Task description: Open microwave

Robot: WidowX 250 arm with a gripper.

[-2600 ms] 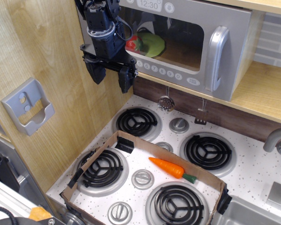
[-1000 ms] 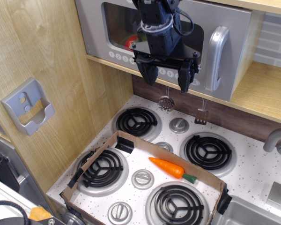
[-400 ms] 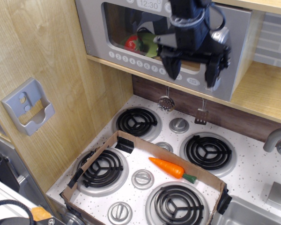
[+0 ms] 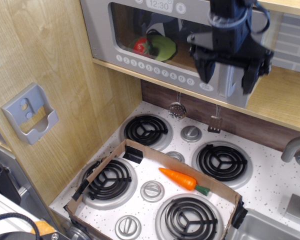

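The black claw (image 4: 229,73) hangs with its fingers spread wide, holding nothing, in front of the microwave's (image 4: 140,30) right edge. It hides most of the silver handle behind it. The grey plastic door is shut; left of the claw, red and green shapes show dimly through the window. Below lie a speckled stovetop (image 4: 270,185), coiled burners, a cardboard frame (image 4: 110,162) and a carrot (image 4: 182,180).

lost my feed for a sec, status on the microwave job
Gripper open, at the handle on the door's right side, not clamped. Microwave door looks shut, food visible through the window. Nothing in the way.
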